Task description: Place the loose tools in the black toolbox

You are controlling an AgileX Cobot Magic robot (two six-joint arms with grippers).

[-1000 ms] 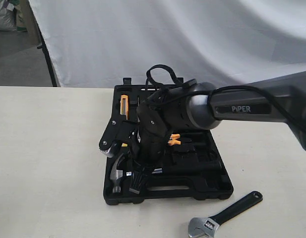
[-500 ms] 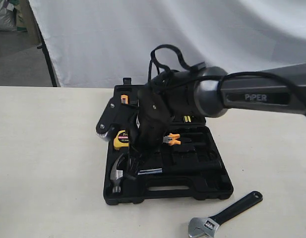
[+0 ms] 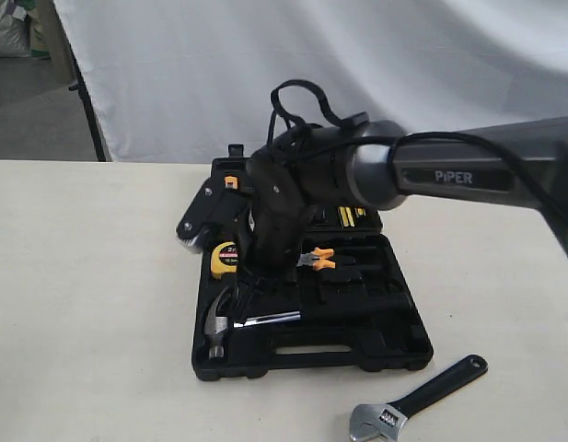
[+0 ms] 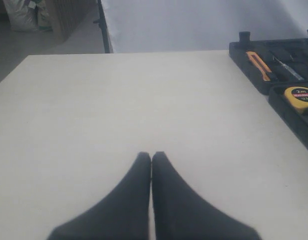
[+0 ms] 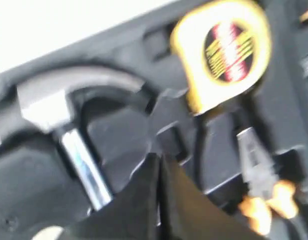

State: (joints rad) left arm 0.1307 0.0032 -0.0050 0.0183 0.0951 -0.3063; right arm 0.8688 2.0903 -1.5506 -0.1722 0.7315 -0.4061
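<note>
The black toolbox (image 3: 311, 365) lies open in the middle of the table. A steel claw hammer (image 3: 221, 322) rests in its front-left recess, head (image 5: 49, 107) to the left and chrome shaft (image 5: 84, 167) along the front. The silver adjustable wrench (image 3: 417, 398) lies loose on the table, front right of the case. My right gripper (image 5: 157, 159) hangs shut and empty just above the case, between hammer and tape measure; in the exterior view it (image 3: 249, 281) points down from the arm. My left gripper (image 4: 152, 156) is shut over bare table, left of the toolbox (image 4: 253, 70).
In the case sit a yellow tape measure (image 3: 226, 259), orange-handled pliers (image 3: 318, 259) and an orange knife (image 4: 257, 64). The right arm (image 3: 449, 180) stretches across the case from the right. A white backdrop hangs behind the table's far edge.
My right gripper has risen from the front of the case near the hammer's shaft and drawn back, uncovering the tape measure. The hammer stays in its recess.
</note>
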